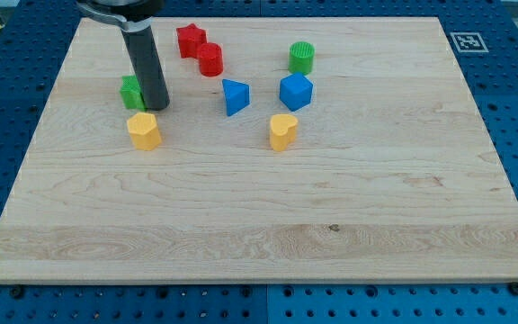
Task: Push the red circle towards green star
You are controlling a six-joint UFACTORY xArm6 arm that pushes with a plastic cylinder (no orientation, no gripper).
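Note:
The red circle (pixel 210 60) stands near the view's top, touching the red star (pixel 190 40) at its upper left. The green star (pixel 132 92) sits at the view's left, partly hidden behind my rod. My tip (pixel 156 107) rests on the board just right of the green star and just above the yellow hexagon (pixel 143 130). The red circle is up and to the right of my tip, a short way off.
A blue triangle (pixel 235 96) and a blue cube (pixel 296 92) lie right of my tip. A green cylinder (pixel 301 58) stands at the top right of the group. A yellow heart (pixel 282 131) lies below the blue cube. The wooden board (pixel 259 234) ends in blue pegboard.

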